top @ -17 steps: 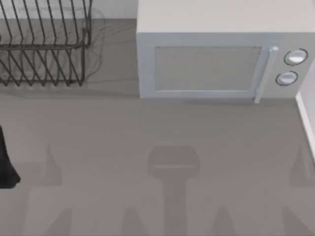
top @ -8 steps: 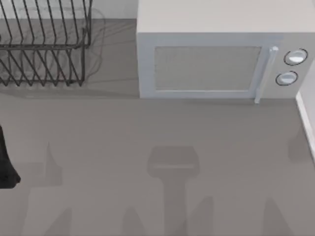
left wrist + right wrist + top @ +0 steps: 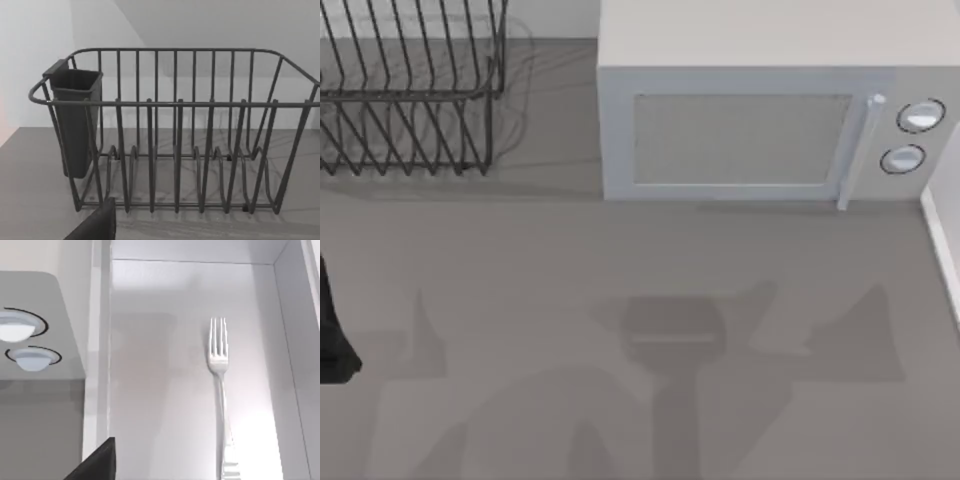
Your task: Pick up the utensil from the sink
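The utensil (image 3: 220, 390) is a shiny silver fork lying flat on the floor of the sink (image 3: 160, 405), tines toward the far wall and handle running toward the camera. In the right wrist view a dark part of my right gripper (image 3: 100, 462) hangs above the sink's edge beside the microwave, apart from the fork. A dark piece of my left arm (image 3: 332, 330) sits at the table's left edge. A dark part of my left gripper (image 3: 95, 225) faces the dish rack.
A white microwave (image 3: 750, 130) with two round knobs (image 3: 20, 332) stands at the back, right beside the sink's rim (image 3: 942, 250). A black wire dish rack (image 3: 175, 130) with a dark cutlery cup (image 3: 75, 120) stands at the back left. Grey counter (image 3: 520, 270) lies in front.
The shadows on the counter's right half have shifted toward the middle and grown larger. The microwave, the rack and the left arm stay where they were.
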`<state>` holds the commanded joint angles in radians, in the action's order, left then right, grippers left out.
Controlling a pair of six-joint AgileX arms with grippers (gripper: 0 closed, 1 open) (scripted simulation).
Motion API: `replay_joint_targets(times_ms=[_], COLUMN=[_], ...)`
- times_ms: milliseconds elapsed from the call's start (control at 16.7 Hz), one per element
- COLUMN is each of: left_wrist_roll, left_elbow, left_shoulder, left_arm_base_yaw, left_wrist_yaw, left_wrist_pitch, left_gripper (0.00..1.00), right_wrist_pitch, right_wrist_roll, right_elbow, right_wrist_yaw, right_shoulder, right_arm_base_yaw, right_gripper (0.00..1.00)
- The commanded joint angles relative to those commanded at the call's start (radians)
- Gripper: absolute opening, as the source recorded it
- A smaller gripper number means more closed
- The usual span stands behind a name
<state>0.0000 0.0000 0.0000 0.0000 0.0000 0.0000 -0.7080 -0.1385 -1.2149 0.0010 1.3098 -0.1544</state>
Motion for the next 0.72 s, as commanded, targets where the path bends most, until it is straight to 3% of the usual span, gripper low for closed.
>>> replay_joint_targets(times_ms=[420, 720], left_wrist_roll=[0.0, 0.0], left_elbow=[0.0, 0.0], left_shoulder=[0.0, 0.0], left_arm_base_yaw=[0.0, 0.0], left_wrist_yaw=[0.0, 0.0], left_wrist_pitch=[0.0, 0.0], left_gripper=[1.0, 1.0], right_wrist_pitch=[-0.385, -0.587], right_wrist_roll=[-0.076, -0.116], right_elbow=[-0.661, -1.009], right_wrist_yaw=[0.003, 0.005], right_shoulder=[0.711, 1.086], right_arm_base_yaw=[-0.081, -0.123], right_gripper=[1.0, 1.0])
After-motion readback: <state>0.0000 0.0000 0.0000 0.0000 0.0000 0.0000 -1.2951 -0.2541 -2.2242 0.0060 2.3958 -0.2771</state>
